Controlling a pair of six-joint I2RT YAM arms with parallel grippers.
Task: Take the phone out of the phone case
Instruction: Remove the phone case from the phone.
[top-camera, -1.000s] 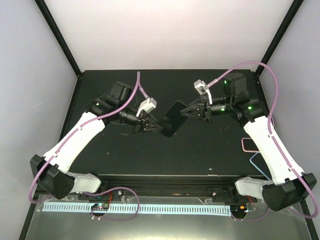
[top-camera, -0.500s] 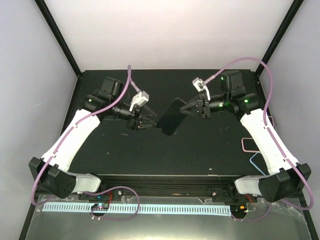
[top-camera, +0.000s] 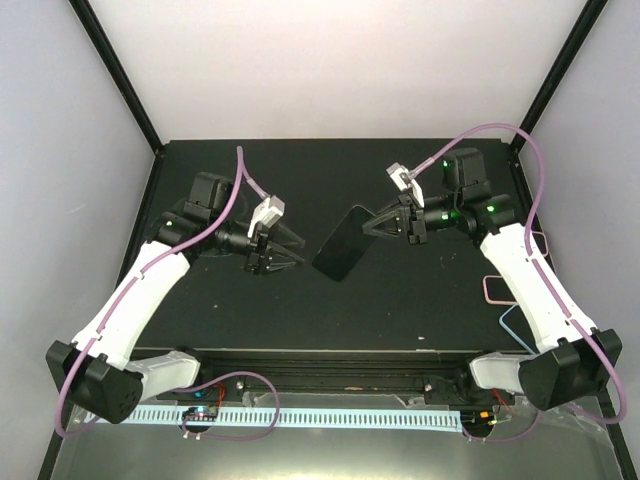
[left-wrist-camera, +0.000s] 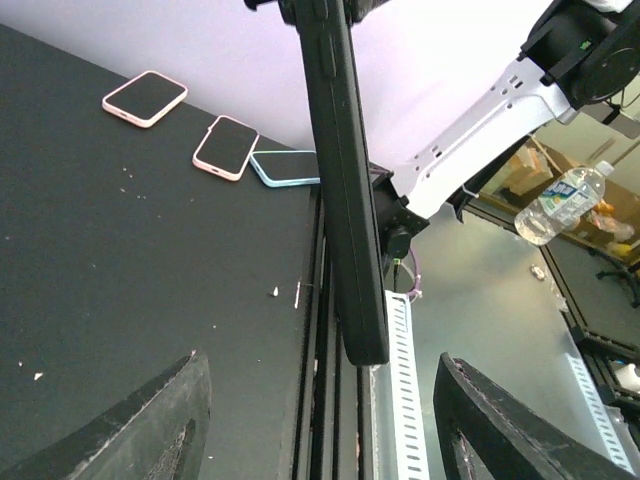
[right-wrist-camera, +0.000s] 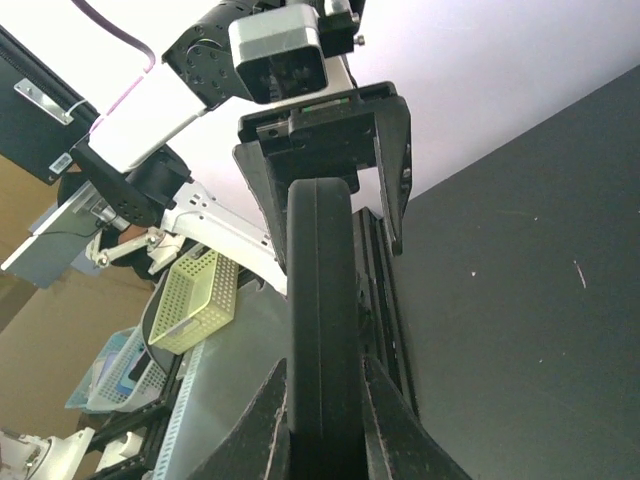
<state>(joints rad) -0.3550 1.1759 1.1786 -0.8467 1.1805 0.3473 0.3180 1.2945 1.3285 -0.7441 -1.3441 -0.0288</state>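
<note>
From the top camera I see the phone (top-camera: 343, 245) held off the counter (top-camera: 400, 300), above its middle and a little toward the far edge, lying on a diagonal. The right gripper (top-camera: 368, 226) has its fingers closed on the phone's far-right end. The near-left end hangs free and points at the left gripper (top-camera: 292, 250). That gripper is spread wide, holds nothing and sits apart from the phone. The right wrist camera shows what the top one cannot: the phone stands edge-on between its two fingers (right-wrist-camera: 270, 420), which press both flat faces. Beyond it the left gripper faces back at me with its jaws wide open. The left wrist camera also shows the phone edge-on, a thick rounded rim that I take for the case (left-wrist-camera: 345, 200). In no view can I tell where the case ends and the phone begins. The left fingers (left-wrist-camera: 150, 420) sit far out at the bottom corners of that view, well clear of the phone. Near the counter's right edge the top view shows a pink-rimmed phone (top-camera: 497, 290) and a blue-rimmed phone (top-camera: 515, 325) lying flat. The left wrist camera adds a second pink phone (left-wrist-camera: 145, 98) beside them, and a water bottle (left-wrist-camera: 560, 200) off the counter.
</note>
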